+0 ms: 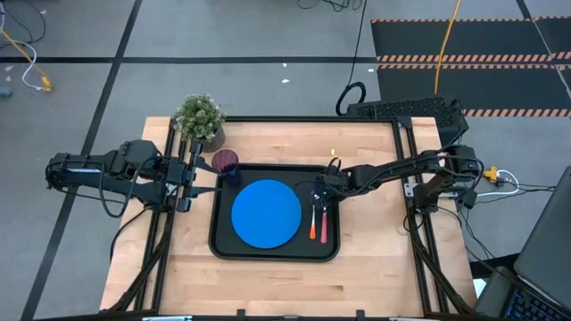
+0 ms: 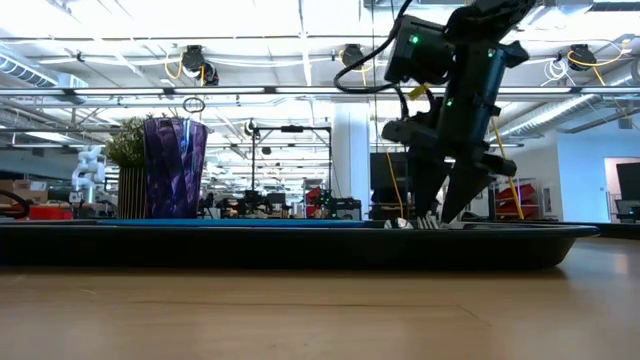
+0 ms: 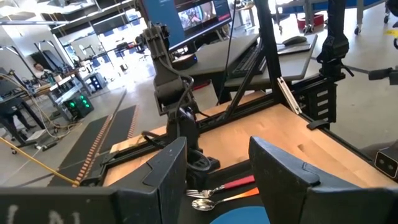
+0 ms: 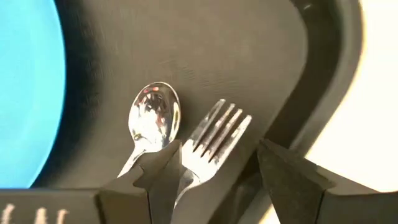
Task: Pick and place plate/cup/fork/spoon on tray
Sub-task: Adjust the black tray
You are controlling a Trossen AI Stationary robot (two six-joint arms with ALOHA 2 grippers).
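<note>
The black tray (image 1: 330, 250) lies mid-table. The blue plate (image 1: 266, 214) lies flat in its middle. The purple cup (image 1: 226, 163) stands upright at the tray's far left corner and shows in the low view (image 2: 175, 168). The orange-handled spoon (image 1: 313, 227) and the red-handled fork (image 1: 323, 227) lie side by side on the tray floor, right of the plate. My right gripper (image 4: 224, 174) is open and points down just over their metal ends; the fork's tines (image 4: 217, 134) lie between its fingers, and the spoon's bowl (image 4: 154, 121) lies beside one finger. My left gripper (image 3: 217, 180) is open and empty at the tray's left edge.
A potted green plant (image 1: 198, 118) stands at the table's far left, just behind the cup. Black frame rails run along the table's left, right and far edges. Bare wood shows in front of the tray (image 1: 277, 285).
</note>
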